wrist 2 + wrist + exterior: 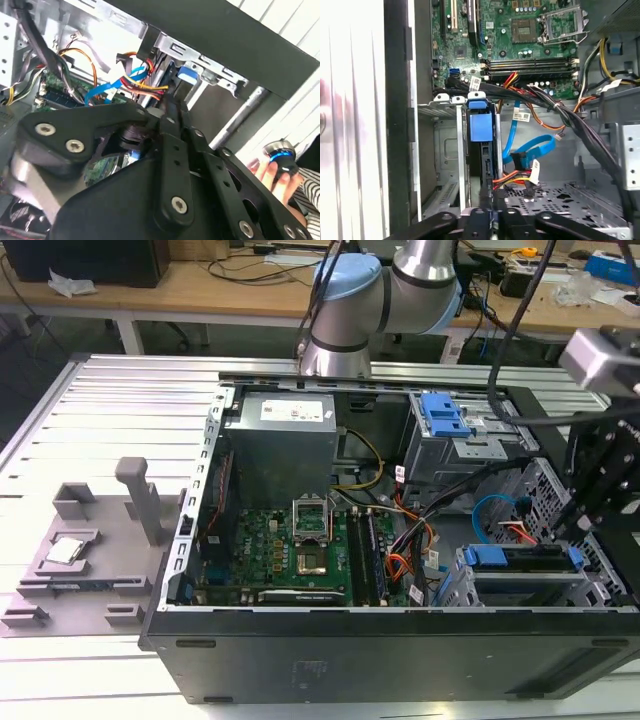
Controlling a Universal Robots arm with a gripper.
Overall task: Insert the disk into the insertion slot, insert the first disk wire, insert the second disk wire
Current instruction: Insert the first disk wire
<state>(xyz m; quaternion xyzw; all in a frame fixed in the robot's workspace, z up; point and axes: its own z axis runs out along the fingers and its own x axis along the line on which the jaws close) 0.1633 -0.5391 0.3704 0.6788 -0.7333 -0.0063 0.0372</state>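
Seemingly, blue-framed disk (520,553) within perforated slot (527,590)

Blue-framed silver-grey hard drive (525,553) sits inside the low perforated sheet-metal cage (525,590). Thin red/orange leads (510,177) and a looping light-blue cable (532,147) lie just beside it.

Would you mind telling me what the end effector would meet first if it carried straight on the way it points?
Most likely the disk, seen edge-on in the insertion slot straight ahead of the end effector in the first wrist view. Depth is unclear, so they may be touching.
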